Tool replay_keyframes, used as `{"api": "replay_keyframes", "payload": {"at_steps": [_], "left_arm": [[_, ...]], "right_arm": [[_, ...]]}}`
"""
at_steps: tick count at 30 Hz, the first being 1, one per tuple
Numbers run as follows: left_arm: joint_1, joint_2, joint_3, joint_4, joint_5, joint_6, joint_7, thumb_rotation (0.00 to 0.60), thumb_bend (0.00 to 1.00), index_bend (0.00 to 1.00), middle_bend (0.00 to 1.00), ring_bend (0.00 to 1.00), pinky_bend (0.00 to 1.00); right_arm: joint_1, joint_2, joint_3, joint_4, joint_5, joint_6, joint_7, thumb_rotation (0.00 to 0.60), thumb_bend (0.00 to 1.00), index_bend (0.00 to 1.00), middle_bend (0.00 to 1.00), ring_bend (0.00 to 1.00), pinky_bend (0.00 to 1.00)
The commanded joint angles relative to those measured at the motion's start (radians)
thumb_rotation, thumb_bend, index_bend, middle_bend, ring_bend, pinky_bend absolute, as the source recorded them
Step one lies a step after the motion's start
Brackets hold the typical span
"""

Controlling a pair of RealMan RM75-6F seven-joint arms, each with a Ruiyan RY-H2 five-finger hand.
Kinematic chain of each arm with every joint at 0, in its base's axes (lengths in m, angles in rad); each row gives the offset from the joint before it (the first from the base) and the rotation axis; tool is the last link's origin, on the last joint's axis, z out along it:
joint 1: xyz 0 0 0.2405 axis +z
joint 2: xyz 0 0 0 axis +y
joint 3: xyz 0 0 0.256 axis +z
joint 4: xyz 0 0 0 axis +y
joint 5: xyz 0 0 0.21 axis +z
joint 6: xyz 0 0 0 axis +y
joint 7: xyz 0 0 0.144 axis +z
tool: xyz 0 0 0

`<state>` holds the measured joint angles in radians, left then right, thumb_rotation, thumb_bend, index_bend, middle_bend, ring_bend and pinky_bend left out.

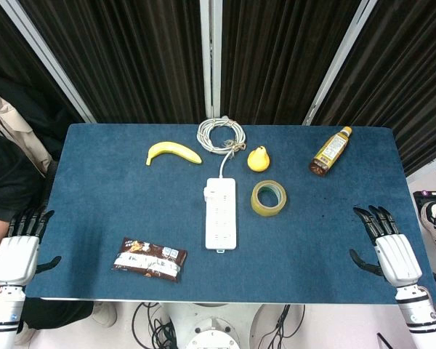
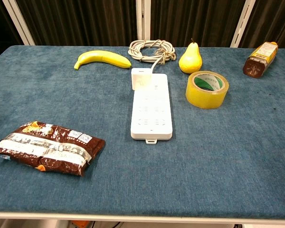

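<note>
My left hand (image 1: 18,254) hangs at the table's near left corner, fingers spread, holding nothing; the brown snack packet (image 1: 150,259) (image 2: 45,147) is the closest thing to it. Over at the near right edge is my right hand (image 1: 389,249), also open and empty, with the yellow tape roll (image 1: 269,198) (image 2: 207,89) its nearest object. A white power strip (image 1: 220,213) (image 2: 151,106) lies in the middle, its cable coiled (image 1: 221,134) (image 2: 151,50) at the back. Neither hand shows in the chest view.
A banana (image 1: 173,152) (image 2: 102,58) lies at the back left, a yellow pear (image 1: 259,158) (image 2: 190,58) behind the tape, and a small bottle (image 1: 330,151) (image 2: 261,58) on its side at the back right. The blue table (image 1: 94,203) ends near both hands. A person sits at left.
</note>
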<state>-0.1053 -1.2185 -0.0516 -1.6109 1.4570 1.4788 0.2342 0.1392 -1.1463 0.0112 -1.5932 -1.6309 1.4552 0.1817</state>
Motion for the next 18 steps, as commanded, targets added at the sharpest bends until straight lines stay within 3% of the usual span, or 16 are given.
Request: {"api": "replay_keyframes", "payload": {"at_steps": [1,12,18], "left_arm": [[0.001,-0.003,-0.001,0.002,-0.002,0.002,-0.001,0.6,0.09,0.11,0.04,0.0,0.0],[-0.006,-0.009,-0.003,0.005,0.008,0.001,-0.005,0.6,0.09,0.11,0.04,0.0,0.0],[-0.074,-0.007,-0.017,-0.016,0.074,-0.05,-0.043,0.6,0.09,0.11,0.04,0.0,0.0]], "right_arm": [[0.009,0.009,-0.004,-0.001,-0.005,-0.012,0.024,0.6,0.24,0.0,0.12,0.0,0.0],[0.043,0.001,-0.005,-0.007,-0.041,-0.037,0.006,0.6,0.24,0.0,0.12,0.0,0.0],[0.182,-0.067,-0.001,-0.012,-0.131,-0.188,-0.02,0.6,0.27,0.0,0.12,0.0,0.0]]}}
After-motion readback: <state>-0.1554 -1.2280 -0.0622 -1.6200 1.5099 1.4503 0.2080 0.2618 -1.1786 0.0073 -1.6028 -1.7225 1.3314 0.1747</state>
